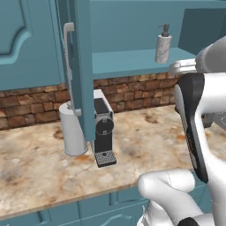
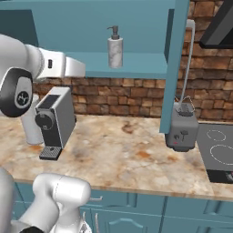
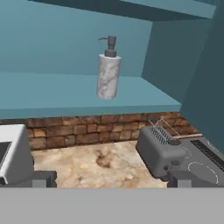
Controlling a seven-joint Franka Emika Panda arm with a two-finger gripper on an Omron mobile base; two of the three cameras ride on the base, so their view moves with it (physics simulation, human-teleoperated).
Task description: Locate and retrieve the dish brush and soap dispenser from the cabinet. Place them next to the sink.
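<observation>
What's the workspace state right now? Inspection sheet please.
Surface: marbled counter, bare in the middle.
Job's things: soap dispenser upright on the shelf of the open cabinet; dish brush and sink nothing seen.
Clutter: coffee machine, paper-towel roll, toaster, hob.
Grippers: gripper open, empty, facing the shelf from a distance.
Cables: nothing seen.
Surroundings: brick backsplash.

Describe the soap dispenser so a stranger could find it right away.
Look inside the open teal cabinet above the stone counter. On its shelf stands the soap dispenser, a pale marbled cylinder with a dark pump top, alone there, unlike the paper towel roll below.
</observation>
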